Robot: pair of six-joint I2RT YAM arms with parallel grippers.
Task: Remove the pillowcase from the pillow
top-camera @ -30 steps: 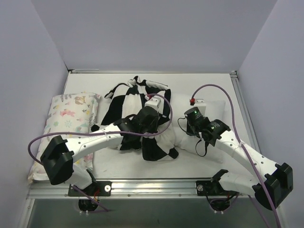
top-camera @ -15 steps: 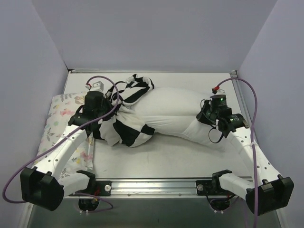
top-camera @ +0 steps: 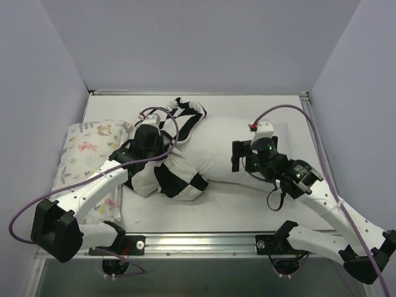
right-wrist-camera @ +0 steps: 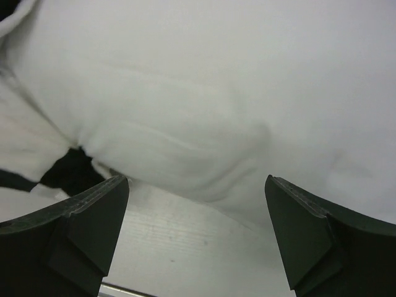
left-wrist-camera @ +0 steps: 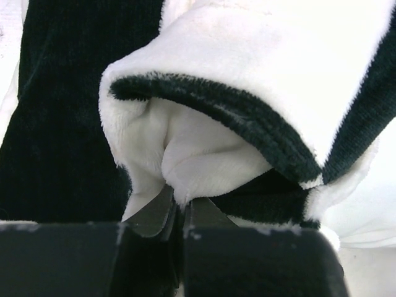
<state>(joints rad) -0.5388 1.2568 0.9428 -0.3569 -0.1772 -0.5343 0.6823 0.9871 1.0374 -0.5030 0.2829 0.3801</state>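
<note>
The black-and-white checked pillowcase (top-camera: pixel 175 180) is bunched over the left end of the plain white pillow (top-camera: pixel 216 148), whose right part lies bare. My left gripper (top-camera: pixel 162 137) is shut on a fold of the pillowcase (left-wrist-camera: pixel 247 74); in the left wrist view its fingers (left-wrist-camera: pixel 154 213) pinch the white fleecy edge. My right gripper (top-camera: pixel 237 156) hovers open at the pillow's near right side. In the right wrist view the pillow (right-wrist-camera: pixel 216 93) lies beyond the spread fingers (right-wrist-camera: pixel 93 213), with nothing between them. A scrap of black pillowcase (right-wrist-camera: pixel 68 170) shows at the left.
A smaller floral-print pillow (top-camera: pixel 86 148) lies along the table's left side, under my left arm. Purple walls close in the table at the back and both sides. The metal front rail (top-camera: pixel 204 238) runs between the arm bases.
My right gripper has opened, let go of the pillow and moved left toward the middle. My left gripper has carried the pillowcase back to the right, and the pillow has shortened.
</note>
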